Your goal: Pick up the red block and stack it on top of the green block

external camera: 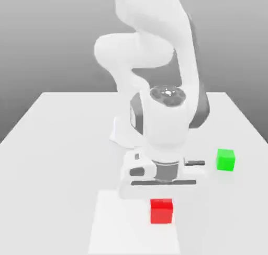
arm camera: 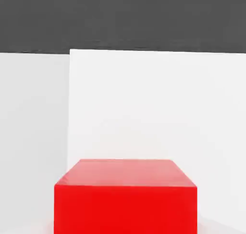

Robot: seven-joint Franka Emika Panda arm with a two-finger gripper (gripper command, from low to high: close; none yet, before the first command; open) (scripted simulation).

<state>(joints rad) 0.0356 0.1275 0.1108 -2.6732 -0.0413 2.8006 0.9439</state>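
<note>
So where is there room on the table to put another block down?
Lots of bare table lies on the exterior view's left, from the arm out to the edge. There is an open strip between the red block and the green block too. It is crowded in the middle, where the arm hangs low beside the red block.

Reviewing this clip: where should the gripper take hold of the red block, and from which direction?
Judging by its pose, from straight above, fingers closing on two opposite side faces. The red block is a plain cube sitting flat on the table, top face free, and the green block stands well apart, so nothing crowds its sides.
</note>
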